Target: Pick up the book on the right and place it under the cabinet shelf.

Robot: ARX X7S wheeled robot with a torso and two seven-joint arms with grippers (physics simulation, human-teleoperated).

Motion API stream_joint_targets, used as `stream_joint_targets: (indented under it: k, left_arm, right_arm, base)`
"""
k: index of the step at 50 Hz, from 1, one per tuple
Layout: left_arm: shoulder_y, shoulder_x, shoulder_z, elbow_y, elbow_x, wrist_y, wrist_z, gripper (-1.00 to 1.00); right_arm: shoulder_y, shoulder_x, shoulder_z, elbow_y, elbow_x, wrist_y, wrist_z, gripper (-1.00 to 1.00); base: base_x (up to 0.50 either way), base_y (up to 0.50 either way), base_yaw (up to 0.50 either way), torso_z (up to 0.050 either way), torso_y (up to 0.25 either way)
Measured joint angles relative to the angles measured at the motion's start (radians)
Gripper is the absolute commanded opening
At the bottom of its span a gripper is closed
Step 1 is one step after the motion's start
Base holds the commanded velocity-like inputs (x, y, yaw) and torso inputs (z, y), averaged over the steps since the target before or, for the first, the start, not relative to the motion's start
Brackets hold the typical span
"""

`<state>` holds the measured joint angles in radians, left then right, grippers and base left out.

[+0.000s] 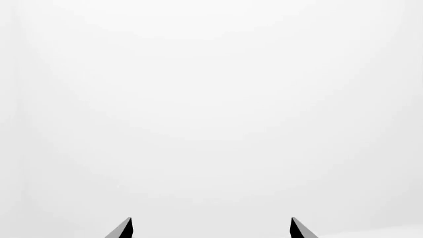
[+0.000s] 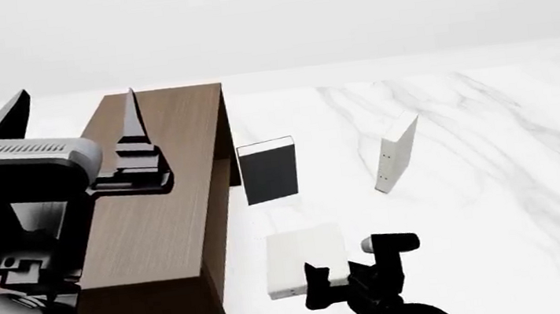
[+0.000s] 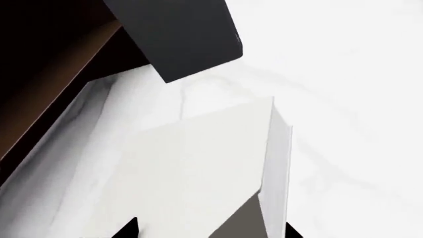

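We see the book [image 2: 307, 258] lying flat on the white marble counter [image 2: 494, 180], its pale cover up, just beside the front right corner of the cabinet shelf [image 2: 166, 217] with a narrow strip of counter between its left edge and the cabinet's side. Our right end effector [image 2: 348, 269] sits at the book's near right corner; in the head view its dark body overlaps that corner. In the right wrist view the book [image 3: 191, 168] fills the lower middle, and the two black fingertips [image 3: 129, 229] show only as small points at the picture's edge, one on each side of the book's near end, so the jaws look spread about as wide as the book, but we cannot tell whether they press it.

Beyond the book, the dark charcoal book [image 2: 268, 171] stands upright close to the cabinet's right side, its white edge on top. The thin white book [image 2: 398, 153] stands upright further right, well apart from both. To the right of it the counter runs open to the far wall.

Our left end effector [image 2: 75, 117] is raised above the cabinet's long top, its two pointed fingers [image 2: 130, 115] clearly apart and holding nothing; the left wrist view shows only those tips [image 1: 123, 229] against white.
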<state>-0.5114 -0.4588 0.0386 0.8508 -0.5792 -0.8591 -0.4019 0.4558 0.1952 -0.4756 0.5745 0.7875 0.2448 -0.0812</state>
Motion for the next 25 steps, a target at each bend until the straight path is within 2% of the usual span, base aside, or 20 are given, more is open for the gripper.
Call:
stream_joint_targets:
  k: [7, 25]
  left_arm:
    - [0.003, -0.002, -0.001, 0.0, -0.003, 0.005, -0.001, 1.0]
    - [0.015, -0.005, -0.002, 0.0, -0.005, 0.026, -0.002, 1.0]
  right_arm:
    - [-0.015, 0.02, 0.015, -0.032, 0.017, 0.021, 0.021, 1.0]
    - [-0.015, 0.031, 0.153, -0.081, 0.242, 0.104, -0.045, 1.0]
  base:
    - [0.0, 0.0, 0.0, 0.0, 0.0]
    - [0.0, 0.0, 0.0, 0.0, 0.0]
